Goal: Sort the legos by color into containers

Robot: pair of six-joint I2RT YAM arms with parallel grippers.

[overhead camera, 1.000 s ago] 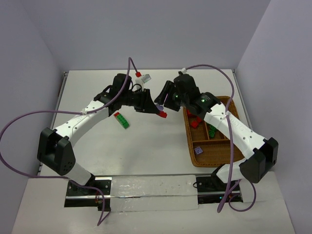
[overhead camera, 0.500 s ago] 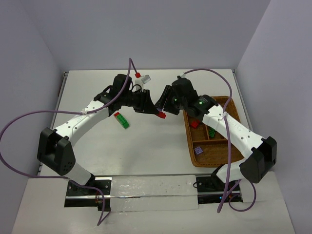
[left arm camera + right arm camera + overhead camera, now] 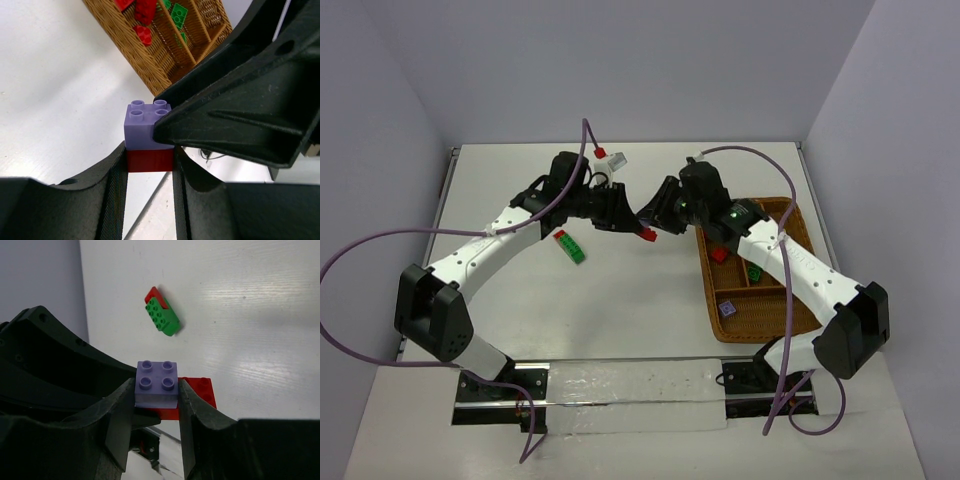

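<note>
— While the two arms reach in over the middle of the worktop [image 3: 620, 300], what has each gripper got?
— The left gripper [image 3: 150, 163] is clamped on a red brick [image 3: 150, 160], one finger pressed against each side of it. The right gripper [image 3: 156, 393] is closed on a purple brick [image 3: 156, 381], which sits studs-up between its fingers.
— Are those two bricks apart?
— No. The purple brick sits directly on top of the red brick, touching it. In the right wrist view the red one juts out past the purple one on one side. The pair hangs off the worktop, between the two grippers, whose fingertips nearly meet around it.
— What else lies loose?
— A green-and-red stack [image 3: 569, 246] lies on the worktop to the left of the grippers, apart from them, a green brick with a red one against it.
— And the containers?
— The wicker tray [image 3: 767, 326] lies along the right edge of the worktop, its long side running from far to near. Red legos [image 3: 721, 252] lie in a compartment toward its far end. A green lego [image 3: 756, 270] lies in a compartment beside them, and a purple lego [image 3: 727, 309] rests toward the near end. The right arm passes over the far part of the tray, so that corner is hidden.
</note>
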